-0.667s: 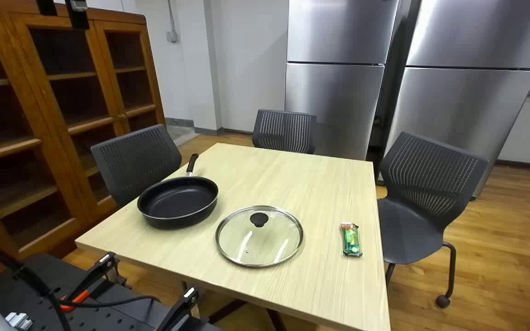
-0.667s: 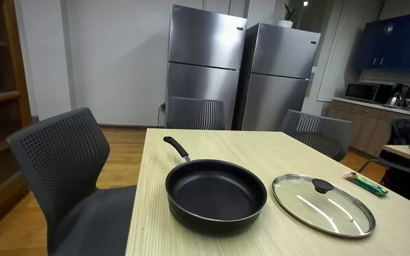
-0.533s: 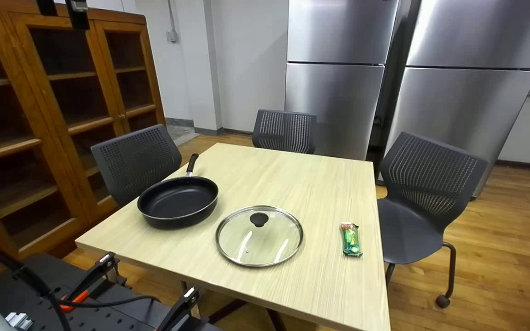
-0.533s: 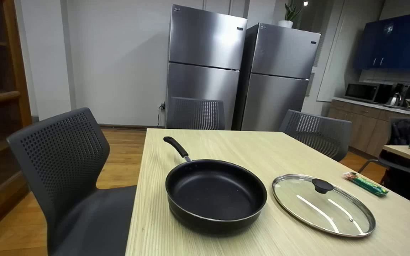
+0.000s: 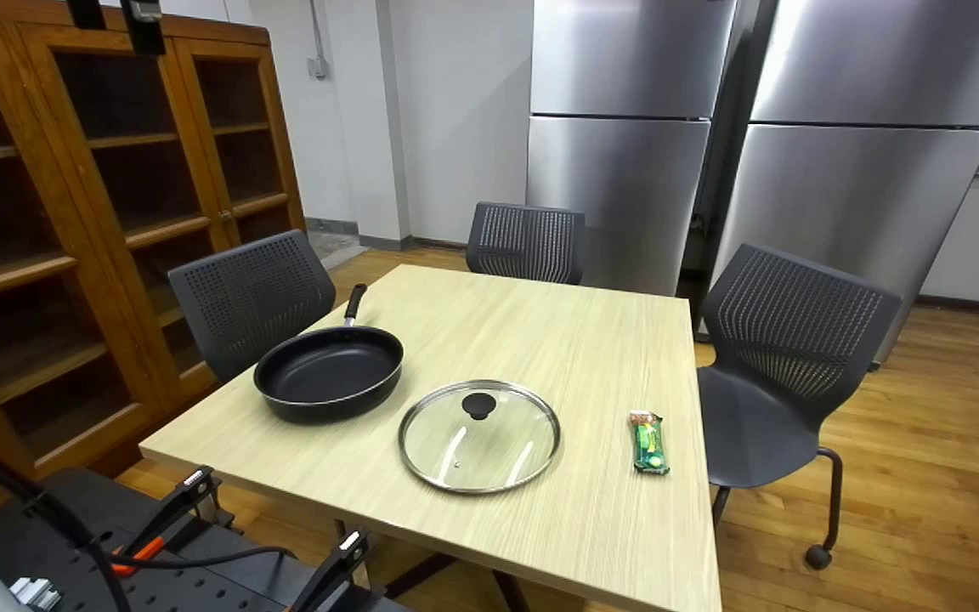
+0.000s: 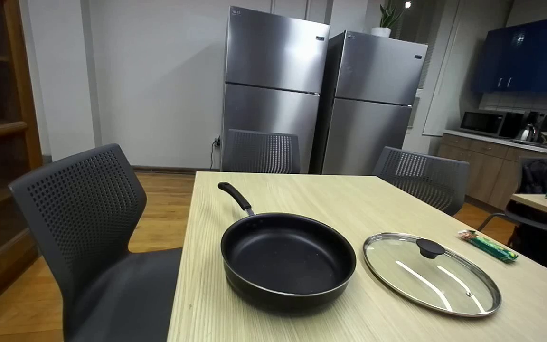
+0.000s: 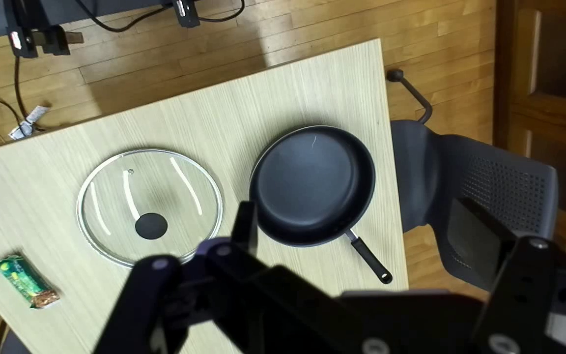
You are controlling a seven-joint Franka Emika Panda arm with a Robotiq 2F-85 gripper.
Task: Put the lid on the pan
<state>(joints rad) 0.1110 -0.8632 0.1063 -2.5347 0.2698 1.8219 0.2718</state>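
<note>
We see the lid [image 5: 479,446] lying flat on the surface [image 5: 608,544], just beside the pan [image 6: 287,256] but not touching it. Its black knob [image 6: 430,248] points up, and we think that is a good way to lie, because the hand [image 7: 354,216] can come from above and pinch the knob without turning the lid over. The pan sits upright with nothing over it, so it is ready for a cover. Its handle [image 7: 372,260] points away from the lid, so it should be out of the way when the lid comes across. The hand is high up, well apart from both, with its two fingers [image 7: 246,226] spread wide and nothing held between them. We guess it is up there to leave plenty of room before it reaches down. The job is not begun, we judge, and the next move is to go over the knob. The lid looks smooth and might slip, so the knob seems the best place to grab. The green snack [image 5: 649,444] lies past the lid, away from the pan, so it should not get bumped.
</note>
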